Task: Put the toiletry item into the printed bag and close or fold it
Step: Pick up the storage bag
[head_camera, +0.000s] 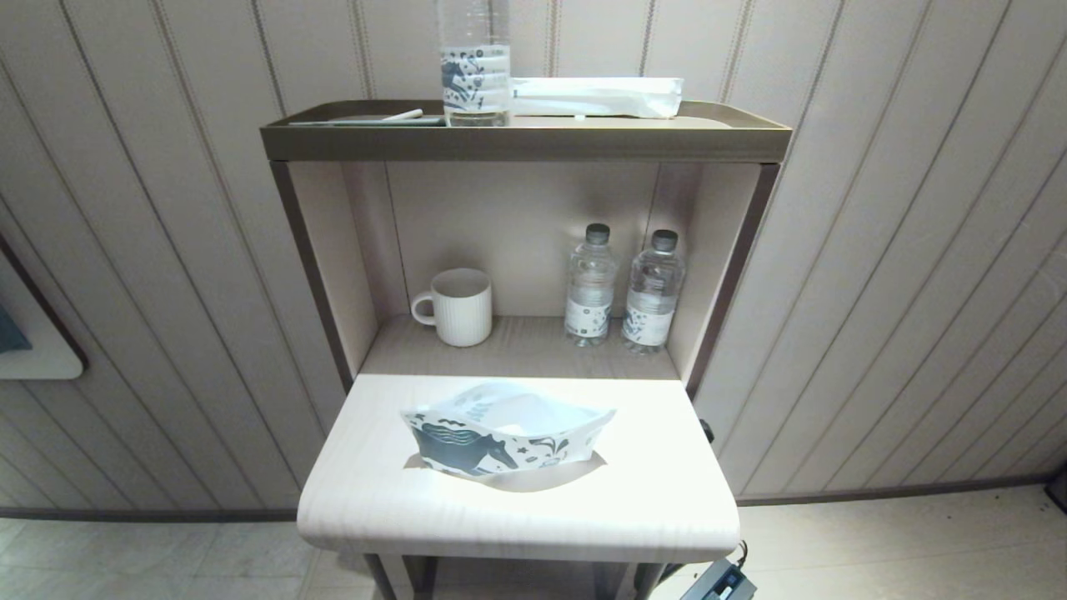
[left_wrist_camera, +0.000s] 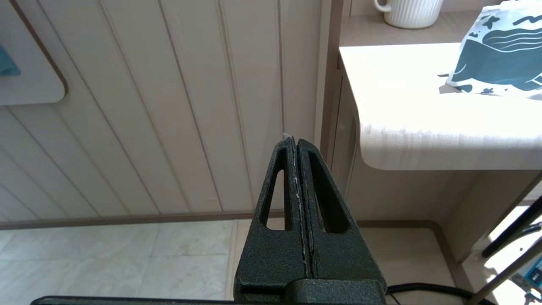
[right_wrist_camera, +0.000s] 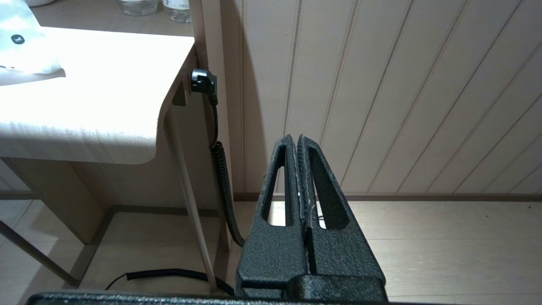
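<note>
Your head view shows neither arm; only the wrist views do: left claw (left_wrist_camera: 296,142) pressed together, holding nothing, raised beside the table (head_camera: 375,500); right claw (right_wrist_camera: 296,140) likewise, off the table's other side; printed bag (head_camera: 507,437) stands mouth-open mid-table, contents not discernible; toiletry item (head_camera: 403,115) lies on the top shelf (head_camera: 525,142).

Bright light from above washes the table (head_camera: 667,467) nearly white in all three views, with some of its grain still showing. The bag (head_camera: 504,437) throws a soft shadow toward the front edge, and the shelf recess (head_camera: 517,242) sits dimmer. Wall lines bow slightly at the head view's edges.
</note>
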Robot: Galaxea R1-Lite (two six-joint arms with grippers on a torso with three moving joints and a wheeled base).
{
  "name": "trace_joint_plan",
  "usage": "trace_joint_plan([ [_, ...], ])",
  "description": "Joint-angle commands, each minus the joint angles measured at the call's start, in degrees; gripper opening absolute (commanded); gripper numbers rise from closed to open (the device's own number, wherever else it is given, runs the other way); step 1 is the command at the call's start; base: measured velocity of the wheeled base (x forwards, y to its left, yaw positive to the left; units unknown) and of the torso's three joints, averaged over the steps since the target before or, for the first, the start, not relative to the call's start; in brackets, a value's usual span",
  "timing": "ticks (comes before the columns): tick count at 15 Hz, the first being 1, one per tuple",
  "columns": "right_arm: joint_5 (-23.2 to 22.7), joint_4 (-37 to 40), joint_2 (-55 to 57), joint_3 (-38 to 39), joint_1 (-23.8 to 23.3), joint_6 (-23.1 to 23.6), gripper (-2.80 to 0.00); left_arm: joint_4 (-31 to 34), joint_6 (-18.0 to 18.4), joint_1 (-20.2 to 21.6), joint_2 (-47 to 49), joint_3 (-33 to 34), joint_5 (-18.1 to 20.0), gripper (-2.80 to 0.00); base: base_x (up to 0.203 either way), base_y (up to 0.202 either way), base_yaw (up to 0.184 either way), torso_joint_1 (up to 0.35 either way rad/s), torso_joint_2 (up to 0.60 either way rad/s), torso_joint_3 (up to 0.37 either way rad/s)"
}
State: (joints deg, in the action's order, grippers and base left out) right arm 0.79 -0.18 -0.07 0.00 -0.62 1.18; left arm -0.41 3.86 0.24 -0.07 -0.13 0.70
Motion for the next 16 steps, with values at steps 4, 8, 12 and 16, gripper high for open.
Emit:
trace_joint_plan([
  [4, -0.1, 0.0, 0.1, 0.0, 0.0, 0.0, -2.80, 0.0, 0.0, 0.0, 0.1, 0.0, 0.0, -2.80, 0.000, 0.000, 0.000, 0.000, 0.00, 0.000],
  [8, -0.4, -0.1, 0.1, 0.0, 0.1, 0.2, -2.80, 0.0, 0.0, 0.0, 0.1, 0.0, 0.0, -2.80, 0.000, 0.000, 0.000, 0.000, 0.00, 0.000],
  [12, -0.3, 0.0, 0.1, 0.0, 0.1, 0.0, -2.80, 0.0, 0.0, 0.0, 0.1, 0.0, 0.0, -2.80, 0.000, 0.000, 0.000, 0.000, 0.00, 0.000],
  [16, -0.3, 0.0, 0.1, 0.0, 0.0, 0.0, -2.80, 0.0, 0.0, 0.0, 0.1, 0.0, 0.0, -2.80, 0.000, 0.000, 0.000, 0.000, 0.00, 0.000],
])
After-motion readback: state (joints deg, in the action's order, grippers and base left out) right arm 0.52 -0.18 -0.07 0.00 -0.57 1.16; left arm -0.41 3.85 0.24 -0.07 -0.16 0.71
